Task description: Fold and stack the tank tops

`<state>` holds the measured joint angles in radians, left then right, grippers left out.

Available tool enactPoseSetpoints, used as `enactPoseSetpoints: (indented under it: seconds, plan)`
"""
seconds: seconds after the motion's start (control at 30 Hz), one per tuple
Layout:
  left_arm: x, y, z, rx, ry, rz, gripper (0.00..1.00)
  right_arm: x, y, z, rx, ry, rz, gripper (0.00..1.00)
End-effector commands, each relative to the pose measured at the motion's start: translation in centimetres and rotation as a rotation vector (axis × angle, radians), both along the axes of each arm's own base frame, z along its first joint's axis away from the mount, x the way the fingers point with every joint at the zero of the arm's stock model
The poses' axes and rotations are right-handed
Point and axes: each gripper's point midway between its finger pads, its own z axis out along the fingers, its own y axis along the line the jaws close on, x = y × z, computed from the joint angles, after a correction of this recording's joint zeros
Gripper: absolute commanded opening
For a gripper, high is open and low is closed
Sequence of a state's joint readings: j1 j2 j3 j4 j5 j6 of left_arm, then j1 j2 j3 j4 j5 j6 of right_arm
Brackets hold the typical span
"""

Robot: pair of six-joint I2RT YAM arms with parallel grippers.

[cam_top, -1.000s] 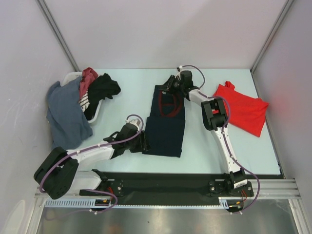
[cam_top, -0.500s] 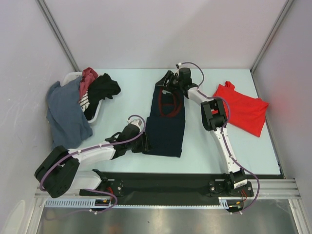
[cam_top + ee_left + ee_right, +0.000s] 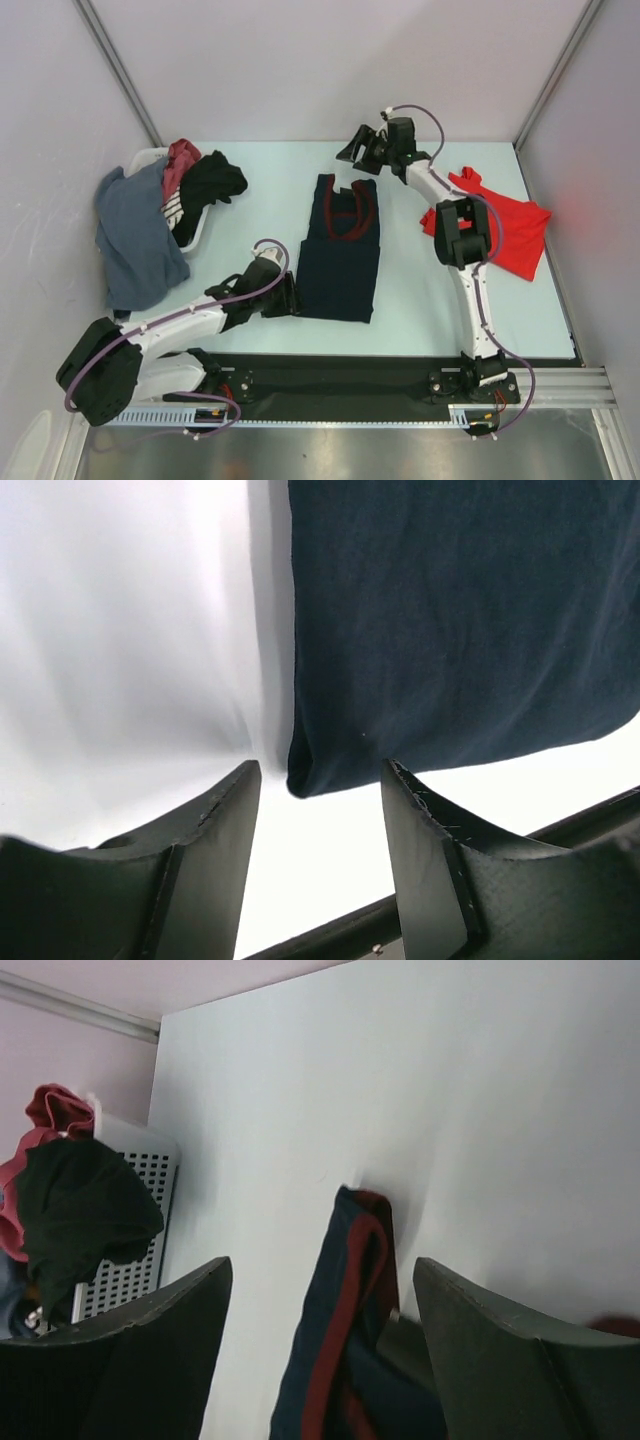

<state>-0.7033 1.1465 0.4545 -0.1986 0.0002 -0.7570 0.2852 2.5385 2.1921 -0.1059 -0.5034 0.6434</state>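
Navy tank top lies flat in the middle of the worktop, hem toward the arms and neck away. At its near left corner the left gripper sits low, its jaws parted and holding nothing. In the wrist view the hem corner lies just between the tips. The cloth's left edge looks rounded there, as if doubled, so a good pinch would probably take every layer. One tip should slide under the corner along the worktop, and the jaws should close fully before any lift. A shallow bite risks peeling off only the upper layer and skewing the fold.

Past the neck, the right gripper hangs above the worktop, clear of the cloth, with its jaws wide and empty. For an even hem-to-neck fold it would likely need the matching right corner, so both sides travel together and the maroon trim ends squarely covered.

Well apart to the right lies the red tank top, partly behind the right arm. The basket stands at the far left.
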Motion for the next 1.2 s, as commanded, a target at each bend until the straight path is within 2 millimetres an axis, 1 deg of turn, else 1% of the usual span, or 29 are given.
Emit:
enactPoseSetpoints:
  seconds: [0.0, 0.03, 0.07, 0.1, 0.13, 0.17, 0.2, 0.23, 0.27, 0.3, 0.33, 0.37, 0.4, 0.43, 0.47, 0.5, 0.53, 0.57, 0.6, 0.63, 0.67, 0.7, 0.73, 0.83, 0.87, 0.9, 1.0, 1.03, 1.17]
  plan:
    - [0.6, 0.4, 1.1, 0.018, -0.050, 0.006, 0.57, -3.2, -1.4, 8.3, -0.052, -0.116, 0.021, 0.79]
    - [0.6, 0.4, 1.2, 0.017, -0.053, 0.005, 0.58, -5.2, -2.1, 4.8, -0.082, -0.032, 0.026, 0.78]
    - [0.5, 0.4, 1.2, 0.015, -0.054, 0.004, 0.57, -6.2, -2.4, 5.5, -0.083, -0.052, 0.030, 0.76]
    - [0.6, 0.4, 1.3, 0.009, -0.057, 0.004, 0.57, -7.4, -3.0, 4.9, -0.093, -0.037, 0.023, 0.75]
    - [0.5, 0.4, 1.4, 0.008, -0.058, 0.002, 0.58, -8.8, -3.6, 7.6, -0.088, -0.082, 0.013, 0.74]
    - [0.5, 0.3, 1.4, 0.005, -0.057, 0.000, 0.58, -10.7, -4.7, 4.4, -0.123, -0.020, -0.004, 0.73]
    - [0.5, 0.3, 1.5, 0.002, -0.061, -0.002, 0.58, -11.8, -5.1, 4.1, -0.143, -0.018, -0.008, 0.72]
    - [0.4, 0.4, 1.4, 0.004, -0.059, -0.002, 0.57, -12.9, -5.8, 5.9, -0.147, -0.051, -0.019, 0.71]
    - [0.3, 0.5, 1.4, 0.008, -0.060, -0.005, 0.57, -15.0, -6.8, 3.0, -0.192, 0.023, -0.033, 0.71]
    - [0.2, 0.6, 1.4, 0.006, -0.064, -0.004, 0.57, -17.3, -7.8, 2.0, -0.228, 0.069, -0.047, 0.72]
    - [0.2, 0.7, 1.3, 0.010, -0.065, -0.001, 0.58, -17.4, -7.7, 1.9, -0.232, 0.066, -0.041, 0.73]
    - [0.1, 0.8, 1.2, 0.010, -0.067, 0.000, 0.58, -19.6, -8.4, 1.1, -0.269, 0.100, -0.052, 0.74]
    - [0.1, 0.8, 1.3, 0.006, -0.072, 0.000, 0.58, -20.9, -8.8, 0.3, -0.297, 0.121, -0.056, 0.74]
    - [0.0, 0.9, 1.1, 0.009, -0.068, 0.000, 0.58, -22.5, -8.3, -0.3, -0.331, 0.129, -0.038, 0.74]
    - [0.0, 0.8, 1.0, 0.003, -0.068, -0.004, 0.58, -23.8, -8.8, 0.4, -0.353, 0.116, -0.054, 0.74]
    - [0.0, 0.7, 0.9, 0.002, -0.065, -0.008, 0.57, -26.3, -9.3, -2.0, -0.383, 0.170, -0.039, 0.73]
    - [-0.1, 0.7, 0.8, 0.002, -0.060, -0.011, 0.56, -27.6, -9.3, -2.2, -0.387, 0.174, -0.032, 0.73]
    - [-0.1, 0.6, 0.7, 0.002, -0.056, -0.015, 0.55, -29.1, -9.3, -2.9, -0.381, 0.199, -0.029, 0.72]
    - [-0.1, 0.5, 0.7, 0.002, -0.054, -0.018, 0.55, -30.4, -9.2, -1.8, -0.354, 0.168, -0.021, 0.72]
    - [-0.1, 0.6, 0.7, 0.004, -0.055, -0.019, 0.55, -32.9, -9.7, -3.8, -0.360, 0.216, -0.004, 0.71]
    - [0.0, 0.5, 0.7, 0.004, -0.058, -0.019, 0.55, -34.3, -9.3, -4.0, -0.345, 0.224, 0.012, 0.71]
    - [-0.1, 0.6, 0.5, 0.008, -0.055, -0.020, 0.55, -35.2, -9.1, -2.8, -0.320, 0.188, 0.019, 0.71]
    - [0.0, 0.6, 0.5, 0.011, -0.056, -0.020, 0.55, -37.1, -9.2, -4.0, -0.317, 0.217, 0.046, 0.71]
    - [-0.1, 0.5, 0.1, 0.010, -0.050, -0.028, 0.55, -40.0, -7.4, -3.3, -0.264, 0.202, 0.136, 0.72]
    - [-0.2, 0.5, -0.1, 0.009, -0.044, -0.028, 0.54, -41.0, -7.3, -3.8, -0.257, 0.225, 0.160, 0.72]
    - [-0.2, 0.4, -0.4, 0.009, -0.039, -0.029, 0.54, -41.4, -7.1, -4.0, -0.252, 0.234, 0.167, 0.72]
    - [-0.5, -0.2, -0.8, -0.019, -0.019, -0.047, 0.53, -42.3, -6.8, -4.9, -0.230, 0.251, 0.194, 0.72]
    - [-0.7, -0.4, -0.9, -0.027, -0.013, -0.055, 0.52, -42.5, -6.7, -5.2, -0.225, 0.261, 0.200, 0.70]
    - [-0.7, -0.5, -1.3, -0.028, -0.006, -0.058, 0.46, -42.8, -6.2, -6.2, -0.218, 0.280, 0.211, 0.67]
